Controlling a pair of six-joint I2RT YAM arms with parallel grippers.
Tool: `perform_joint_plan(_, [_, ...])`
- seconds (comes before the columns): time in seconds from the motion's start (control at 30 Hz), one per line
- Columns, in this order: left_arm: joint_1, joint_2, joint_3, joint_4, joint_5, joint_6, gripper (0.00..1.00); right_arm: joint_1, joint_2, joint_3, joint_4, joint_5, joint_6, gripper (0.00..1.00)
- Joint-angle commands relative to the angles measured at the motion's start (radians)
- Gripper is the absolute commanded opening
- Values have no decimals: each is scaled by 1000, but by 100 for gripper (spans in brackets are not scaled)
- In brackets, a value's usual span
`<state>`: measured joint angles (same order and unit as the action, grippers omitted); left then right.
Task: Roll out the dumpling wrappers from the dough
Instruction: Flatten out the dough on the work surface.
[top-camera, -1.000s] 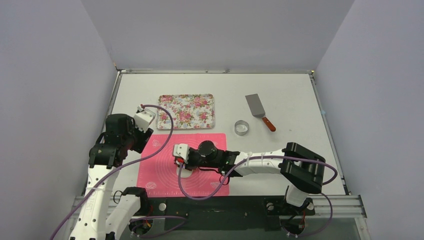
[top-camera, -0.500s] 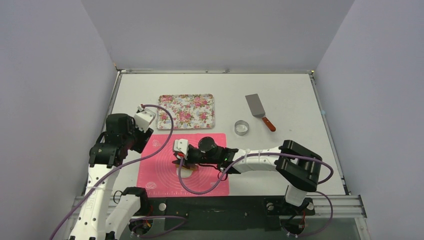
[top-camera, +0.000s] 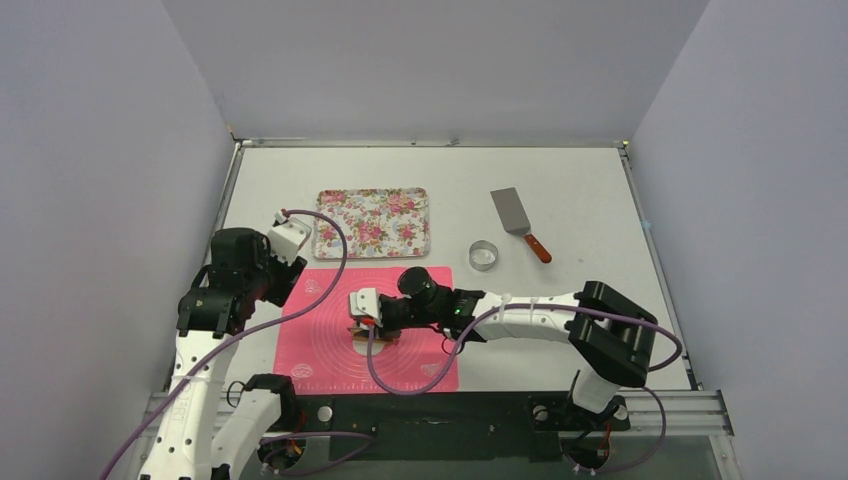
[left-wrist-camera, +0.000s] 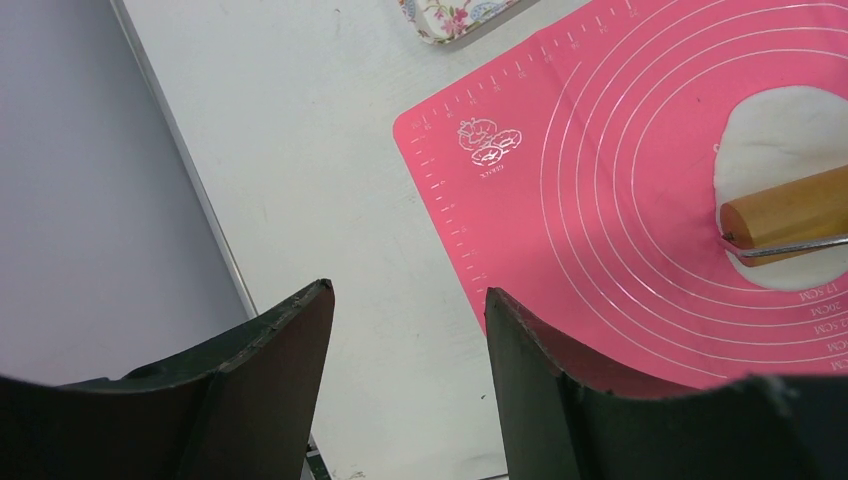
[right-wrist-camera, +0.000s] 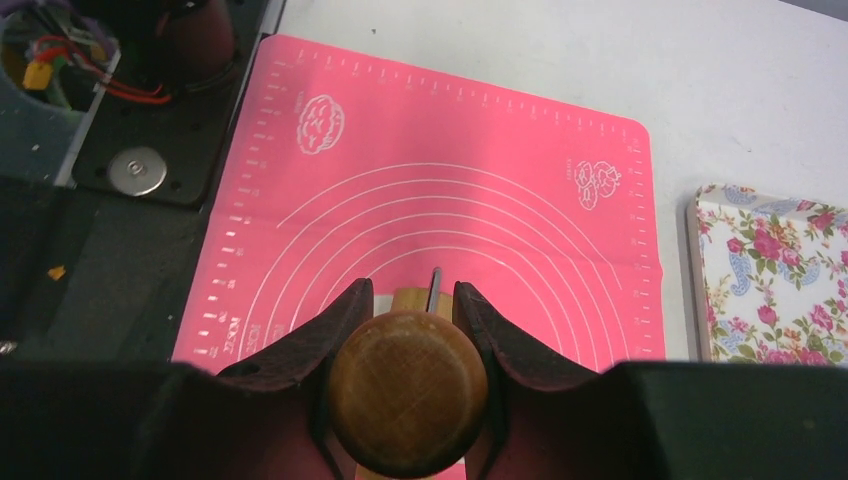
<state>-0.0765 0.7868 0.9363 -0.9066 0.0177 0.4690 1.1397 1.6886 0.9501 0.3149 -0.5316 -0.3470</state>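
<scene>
A flattened white patch of dough (left-wrist-camera: 775, 125) lies near the middle of the pink silicone mat (top-camera: 320, 350). A wooden rolling pin (left-wrist-camera: 790, 205) rests across the dough. My right gripper (right-wrist-camera: 412, 290) is shut on the pin's round end handle (right-wrist-camera: 408, 390), low over the mat (right-wrist-camera: 440, 190). From above, the pin (top-camera: 372, 334) covers part of the dough (top-camera: 366, 343). My left gripper (left-wrist-camera: 408, 290) hangs open and empty over bare table, just off the mat's left edge. No dumpling wrappers show in these views.
A floral tray (top-camera: 372, 222) sits behind the mat. A metal ring cutter (top-camera: 484, 255) and a spatula (top-camera: 517, 222) lie to the right of it. The table's left rail (left-wrist-camera: 190, 180) runs close by my left gripper.
My right gripper pushed the rolling pin away, then drew it back over the dough, and its elbow swung right. The left arm has not moved.
</scene>
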Motion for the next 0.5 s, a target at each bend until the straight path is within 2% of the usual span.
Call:
perform_joint_plan(0.0, [6, -8, 32, 22, 25, 6, 55, 8, -39, -111, -283, -115, -9, 0])
perform_joint_plan(0.47, [6, 8, 41, 13, 43, -2, 55, -34, -33, 94, -248, -95, -66, 0])
